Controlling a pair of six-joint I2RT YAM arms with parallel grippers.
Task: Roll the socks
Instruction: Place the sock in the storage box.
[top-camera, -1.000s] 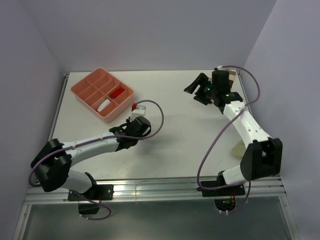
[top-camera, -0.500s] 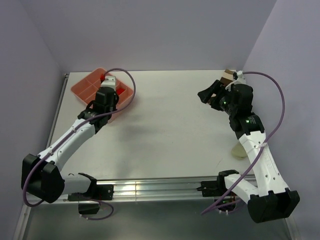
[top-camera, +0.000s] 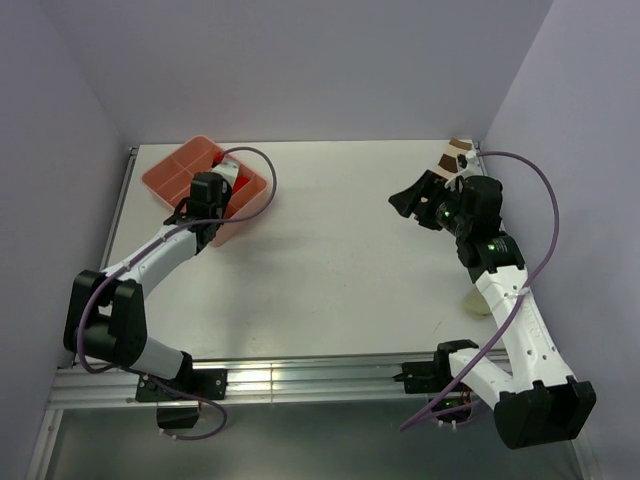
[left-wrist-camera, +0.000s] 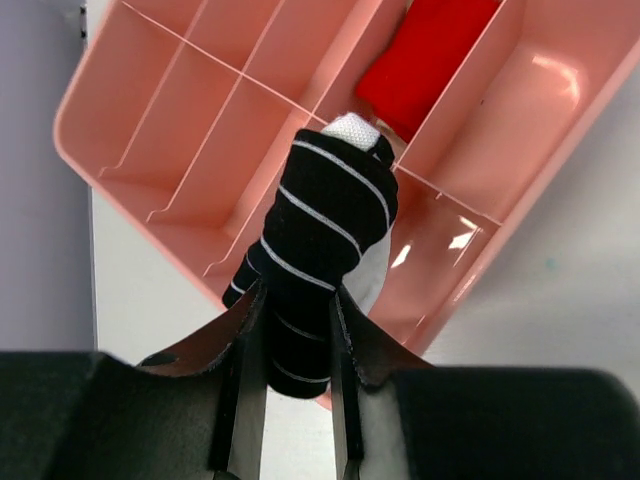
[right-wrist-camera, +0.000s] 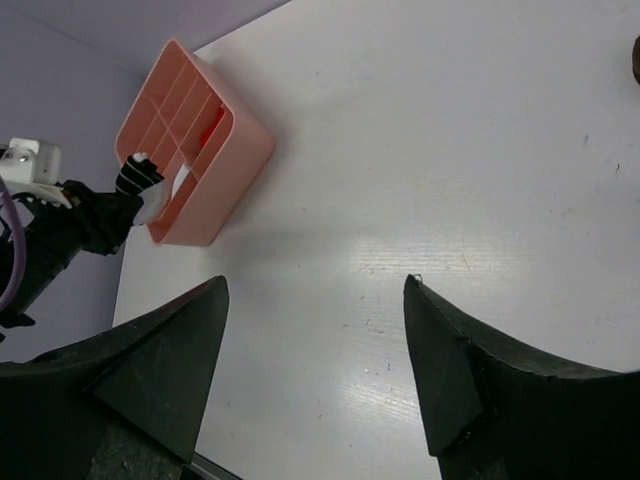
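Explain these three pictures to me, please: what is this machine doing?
These are two robot arms bolted to a table, each ending in a two-finger gripper. The wide picture looks down from above; the other two come from cameras on the wrists. The left gripper pinches a black sock with thin white stripes over a pink divided tray, where red fabric lies in one compartment. The right gripper is open and empty. A brown-banded sock sits at the far right corner and a pale lump lies by the right arm.
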